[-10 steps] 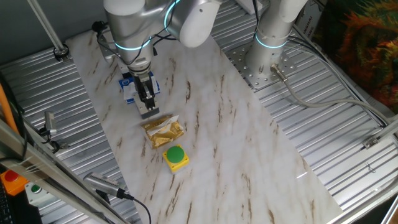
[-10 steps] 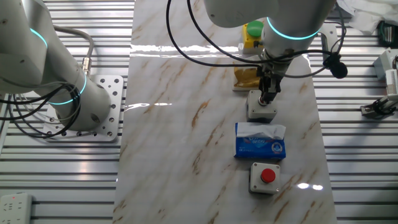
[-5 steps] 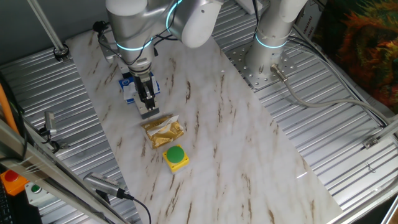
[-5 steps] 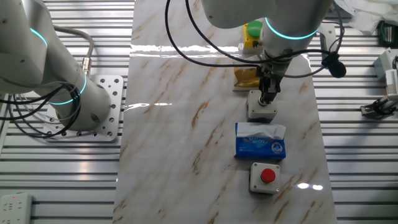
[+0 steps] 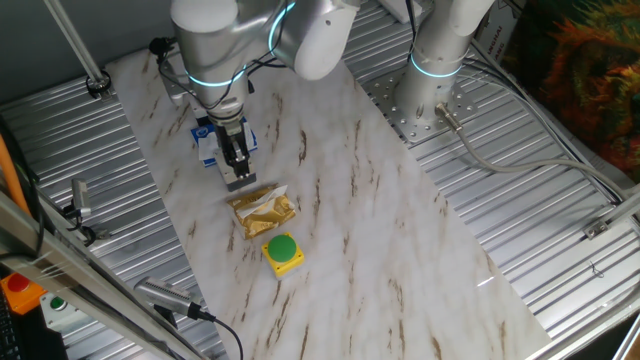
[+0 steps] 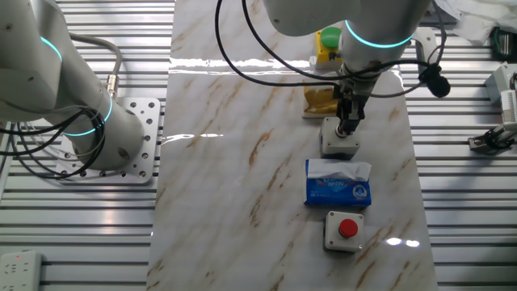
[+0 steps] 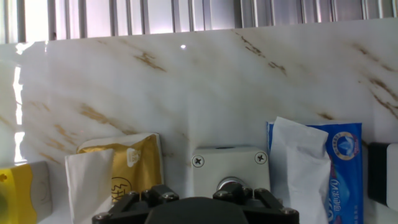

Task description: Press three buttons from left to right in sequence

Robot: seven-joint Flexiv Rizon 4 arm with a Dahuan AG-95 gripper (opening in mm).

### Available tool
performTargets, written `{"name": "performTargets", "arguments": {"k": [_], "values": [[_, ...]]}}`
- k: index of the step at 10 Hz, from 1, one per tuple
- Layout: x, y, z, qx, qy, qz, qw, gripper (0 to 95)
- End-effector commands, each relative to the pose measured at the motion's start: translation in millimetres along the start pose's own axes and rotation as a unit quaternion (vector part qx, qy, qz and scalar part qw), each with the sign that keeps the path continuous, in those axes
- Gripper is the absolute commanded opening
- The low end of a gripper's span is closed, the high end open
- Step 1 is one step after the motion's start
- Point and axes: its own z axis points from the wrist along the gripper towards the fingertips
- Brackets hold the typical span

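Marble-patterned table [image 6: 226, 162] carries three button boxes [image 6: 342, 229], blue tissue pack [image 6: 338, 191], gold packet [image 5: 263, 209].

Tool [image 6: 348, 129] down on the middle grey-white button box [image 6: 339, 139], blue tissue pack [image 6: 338, 185] just nearer, red-capped box [image 6: 342, 231] nearest, gold packet [image 6: 320, 100] and yellow box [image 6: 326, 45] farther along the marble worktop [image 6: 234, 162].

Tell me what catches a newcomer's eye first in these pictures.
The gripper stands right over the middle grey-white button box, in a row along the marble table. Beyond it lie the gold foil packet and the yellow box with the green dome; on its near side, a blue tissue pack.
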Motion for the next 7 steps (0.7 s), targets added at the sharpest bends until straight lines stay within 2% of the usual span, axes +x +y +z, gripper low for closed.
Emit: {"name": "performTargets", "arguments": {"k": [1,3,5,6,7], "values": [[-1.2,0.0,5.6,0.002,-0.011,-0.003,0.9999,57.0],[-1.1,0.2,6.7,0.006,-0.008,-0.002,0.9999,57.0],[-1.2,0.2,6.7,0.001,-0.016,-0.003,0.9999,57.0],[-1.2,0.4,5.6,-0.001,-0.014,-0.003,0.9999,57.0],[-1.2,0.7,3.9,0.007,-0.005,-0.005,1.0000,57.0]]}}
